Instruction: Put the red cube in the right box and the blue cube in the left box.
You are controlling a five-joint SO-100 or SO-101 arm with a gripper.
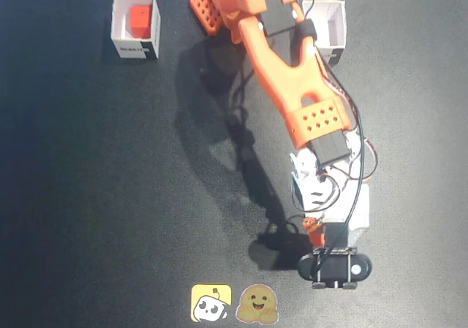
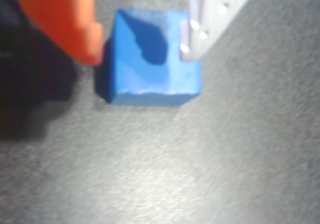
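In the wrist view the blue cube point(image 2: 150, 79) rests on the dark mat between my fingers. My gripper point(image 2: 144, 54) is shut on it: the orange finger point(image 2: 75, 24) presses its left side and the white finger point(image 2: 210, 14) its right. In the fixed view the gripper point(image 1: 314, 233) is low at the lower right and hides the blue cube. The red cube point(image 1: 139, 20) lies inside the white box point(image 1: 121, 47) at the upper left. A second white box point(image 1: 333, 28) stands at the upper right, partly behind the arm.
The orange arm point(image 1: 285, 72) runs diagonally from its base at the top centre down to the lower right, casting a shadow to its left. Two stickers point(image 1: 230, 302) lie at the bottom edge of the mat.
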